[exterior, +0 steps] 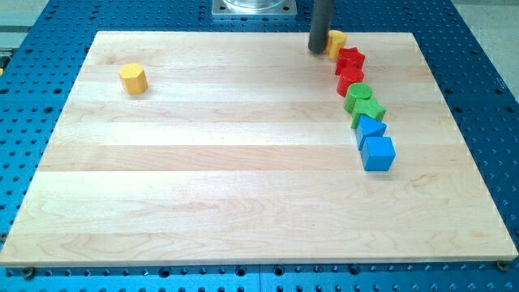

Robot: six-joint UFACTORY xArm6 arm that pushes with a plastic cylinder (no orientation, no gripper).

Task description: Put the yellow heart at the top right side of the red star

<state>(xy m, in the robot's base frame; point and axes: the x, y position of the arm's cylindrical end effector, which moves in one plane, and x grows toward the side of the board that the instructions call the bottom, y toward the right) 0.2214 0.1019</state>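
Observation:
The yellow heart (336, 40) lies near the board's top edge, right of centre. The red star (350, 59) lies just below and to the right of it, touching or nearly touching. My tip (318, 50) stands right against the heart's left side. The rod hides part of the heart's left edge.
Below the star a chain of blocks runs down the view's right: a red block (350, 79), a green round block (358, 96), a green block (369, 112), a blue block (371, 129) and a blue cube (378, 153). A yellow hexagonal block (133, 78) sits at top left.

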